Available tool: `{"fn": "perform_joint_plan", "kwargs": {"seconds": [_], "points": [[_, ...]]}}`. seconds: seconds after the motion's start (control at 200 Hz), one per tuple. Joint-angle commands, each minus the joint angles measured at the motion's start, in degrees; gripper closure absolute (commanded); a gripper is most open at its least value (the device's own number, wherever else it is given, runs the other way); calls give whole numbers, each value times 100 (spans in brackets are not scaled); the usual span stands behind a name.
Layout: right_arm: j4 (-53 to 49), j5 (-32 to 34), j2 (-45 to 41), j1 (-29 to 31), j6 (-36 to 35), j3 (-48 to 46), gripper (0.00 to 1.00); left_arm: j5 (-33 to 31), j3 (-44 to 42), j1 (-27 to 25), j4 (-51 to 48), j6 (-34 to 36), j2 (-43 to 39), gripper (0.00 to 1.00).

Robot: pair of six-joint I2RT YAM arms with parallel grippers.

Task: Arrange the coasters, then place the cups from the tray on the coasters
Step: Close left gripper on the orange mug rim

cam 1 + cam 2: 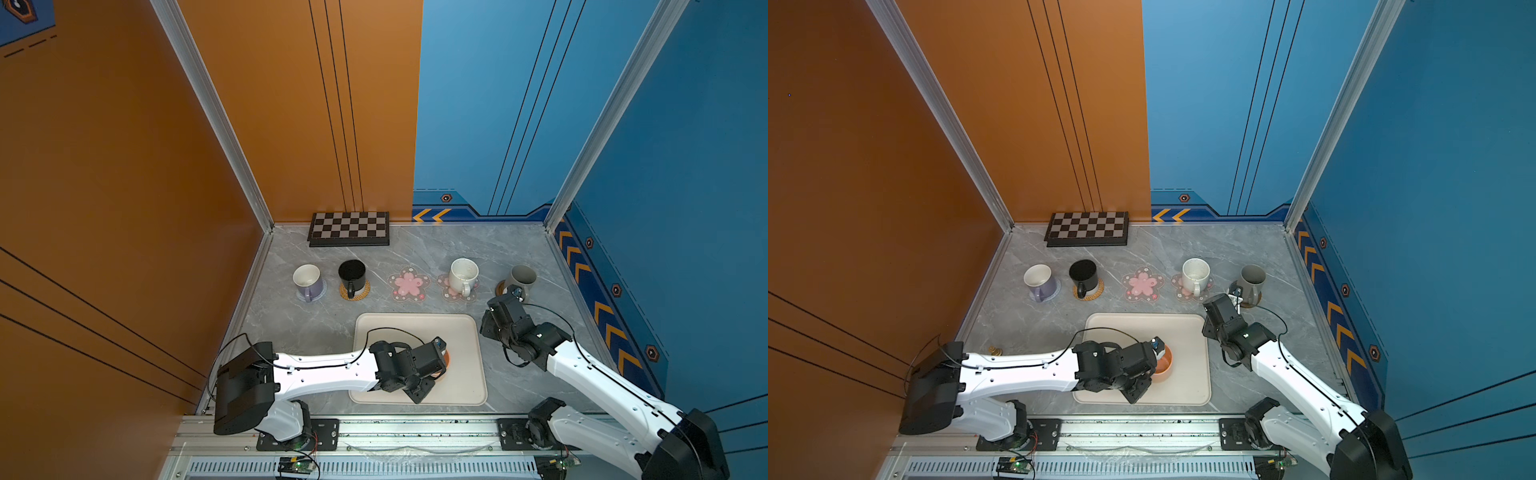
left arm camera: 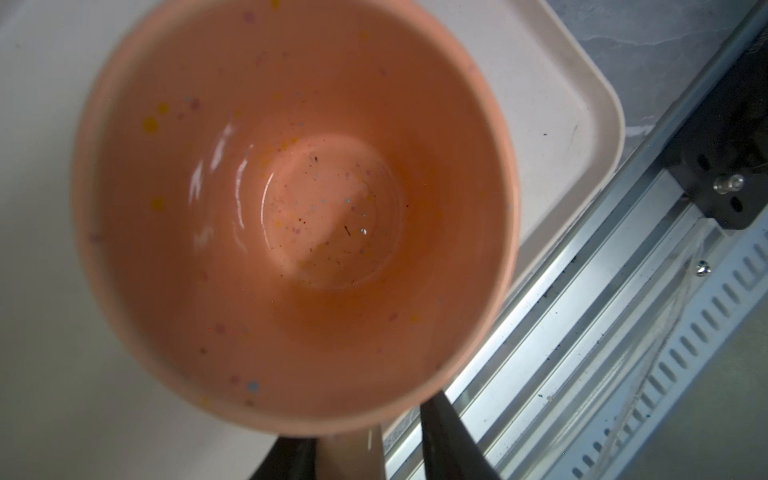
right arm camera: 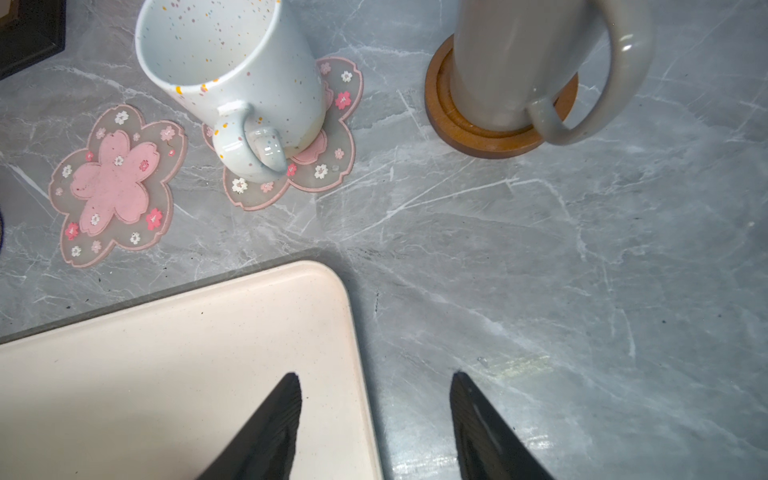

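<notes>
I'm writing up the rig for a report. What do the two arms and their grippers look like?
Both the left arm and right arm have white shells with black joint housings. A thin black cable loops along each. The left gripper and right gripper have black tapered fingers.

Behind the tray (image 1: 457,332), a row runs left to right across the table (image 1: 291,332).

- Coaster 1 (image 1: 321,296) bears cup 1 (image 1: 306,279).
- Coaster 2 (image 1: 363,294) bears cup 2 (image 1: 351,272).
- Coaster 3 (image 1: 409,284) lies between coasters 2 and 4.
- Coaster 4 (image 1: 472,296) bears cup 4 (image 1: 462,272).
- Coaster 5 (image 1: 500,286) bears cup 5 (image 1: 522,277).

Cup 3 (image 1: 1165,365) stands on the tray, right of centre. The board (image 1: 350,228) lies at the rear edge, behind coaster 2.
</notes>
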Motion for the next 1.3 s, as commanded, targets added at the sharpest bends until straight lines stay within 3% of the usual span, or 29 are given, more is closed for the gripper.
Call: {"fn": "perform_joint_plan", "kwargs": {"seconds": [0.0, 0.816, 1.296], "points": [[-206, 163, -72, -14, 25, -71, 40, -87, 216, -64, 82, -81, 179, 62], [-206, 148, -54, -67, 12, -97, 39, -306, 274, 90, 84, -469, 536, 66], [-206, 124, -27, -75, 50, -102, 39, -370, 190, 125, 119, -561, 525, 86]]}}
